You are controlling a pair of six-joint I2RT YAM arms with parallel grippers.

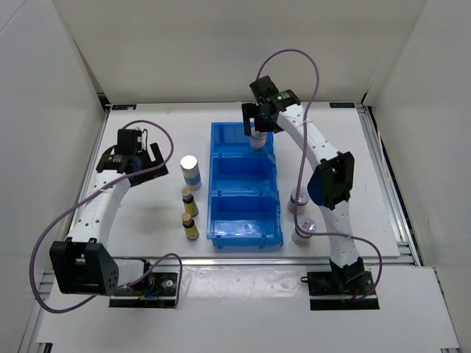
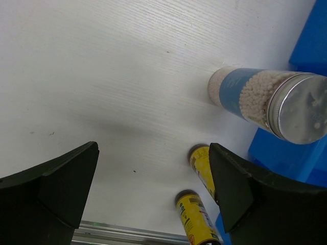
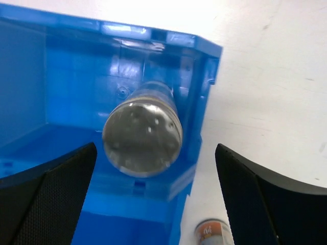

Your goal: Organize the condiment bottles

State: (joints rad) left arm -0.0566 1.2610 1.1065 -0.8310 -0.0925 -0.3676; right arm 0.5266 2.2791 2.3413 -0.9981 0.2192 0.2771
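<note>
Right pincer [image 1: 257,123] hangs released over the far compartment of the bin [image 1: 215,176], where one shaker [image 1: 257,141] stands upright. A second shaker [image 1: 190,170] stands on the table, left of the bin. From the left wrist, your left pincer [image 2: 153,153] gapes empty near that second shaker [image 2: 265,99]. From the right wrist, both fingers flank the cap without touching, close to the bin's wall; lifting straight up looks safest.
</note>
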